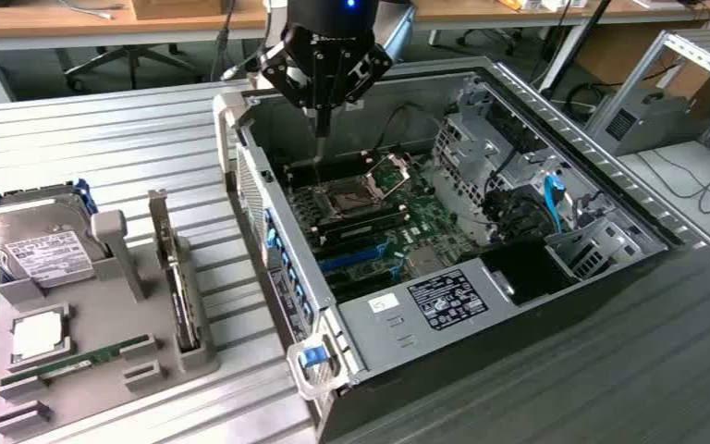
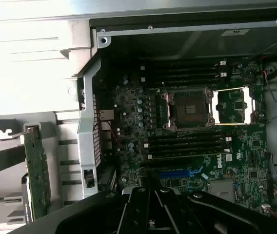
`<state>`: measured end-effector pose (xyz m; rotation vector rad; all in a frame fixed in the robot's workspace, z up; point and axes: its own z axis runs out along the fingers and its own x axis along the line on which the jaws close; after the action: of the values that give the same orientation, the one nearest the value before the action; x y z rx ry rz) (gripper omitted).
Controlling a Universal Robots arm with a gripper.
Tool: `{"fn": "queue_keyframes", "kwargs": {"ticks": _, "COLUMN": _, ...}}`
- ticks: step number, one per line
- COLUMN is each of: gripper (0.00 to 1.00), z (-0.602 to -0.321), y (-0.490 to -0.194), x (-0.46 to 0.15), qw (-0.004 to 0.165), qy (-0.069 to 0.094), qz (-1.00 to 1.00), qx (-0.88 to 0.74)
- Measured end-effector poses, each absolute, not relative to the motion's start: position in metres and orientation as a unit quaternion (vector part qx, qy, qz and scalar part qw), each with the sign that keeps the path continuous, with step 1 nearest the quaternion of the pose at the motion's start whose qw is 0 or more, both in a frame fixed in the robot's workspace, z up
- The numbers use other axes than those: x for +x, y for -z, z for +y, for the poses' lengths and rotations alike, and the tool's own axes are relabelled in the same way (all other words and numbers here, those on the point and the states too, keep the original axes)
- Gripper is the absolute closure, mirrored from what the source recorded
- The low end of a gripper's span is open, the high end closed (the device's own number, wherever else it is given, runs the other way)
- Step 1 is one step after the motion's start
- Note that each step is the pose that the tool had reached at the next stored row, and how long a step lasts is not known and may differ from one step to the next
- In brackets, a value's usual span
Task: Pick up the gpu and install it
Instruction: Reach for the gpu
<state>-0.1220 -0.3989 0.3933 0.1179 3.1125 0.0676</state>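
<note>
Black jaws, clenched on nothing, hang over the open computer case in the upper middle of the exterior view. At lower left the gpu stands on edge in a grey holder, well apart from them, near a hard drive. A ribbed metal worktop carries case and holder. Wooden desks and an office chair line the back.

Ribbed metal table, dull sheen. Grey sheet-metal computer case, matt; green motherboard inside slightly glossy. Matt grey plastic holder. Silver metal hard drive, white paper label. Green circuit board of gpu, bright metal bracket. Black gripper — smooth, glossy. Wooden desk.
</note>
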Motion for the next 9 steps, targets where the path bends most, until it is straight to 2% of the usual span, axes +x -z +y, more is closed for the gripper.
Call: {"fn": "queue_keyframes", "kwargs": {"ticks": 9, "gripper": 0.89, "z": -0.3989, "y": -0.3933, "x": -0.1220, "qw": 0.013, "qy": -0.022, "qz": 0.999, "qx": 0.038}}
